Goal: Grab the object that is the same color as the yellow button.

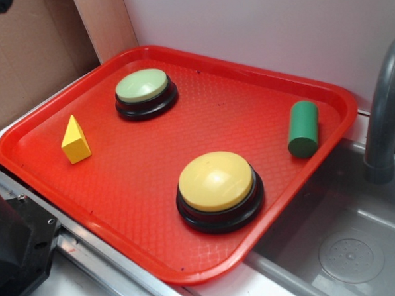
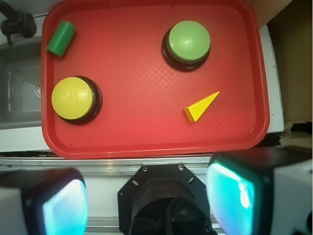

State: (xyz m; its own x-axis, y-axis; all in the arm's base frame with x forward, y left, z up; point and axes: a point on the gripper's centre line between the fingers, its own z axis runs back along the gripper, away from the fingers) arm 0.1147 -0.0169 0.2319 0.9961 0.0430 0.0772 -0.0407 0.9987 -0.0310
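Observation:
A small yellow wedge block (image 1: pixel 75 140) stands on the left part of a red tray (image 1: pixel 267 84); in the wrist view the wedge (image 2: pixel 200 106) lies at the tray's right. The large yellow domed button (image 1: pixel 216 184) on a black base sits near the tray's front; it also shows in the wrist view (image 2: pixel 73 98). My gripper (image 2: pixel 149 200) is open and empty, high above the robot base, well short of the tray's near edge (image 2: pixel 156 148). The gripper does not show in the exterior view.
A pale green button (image 1: pixel 143 90) on a black base sits at the tray's back left. A green cylinder (image 1: pixel 303 128) lies at the tray's right. A grey sink (image 1: pixel 348 246) with a tap (image 1: pixel 384 111) is beside the tray. The black robot base (image 2: pixel 161 200) is below the gripper.

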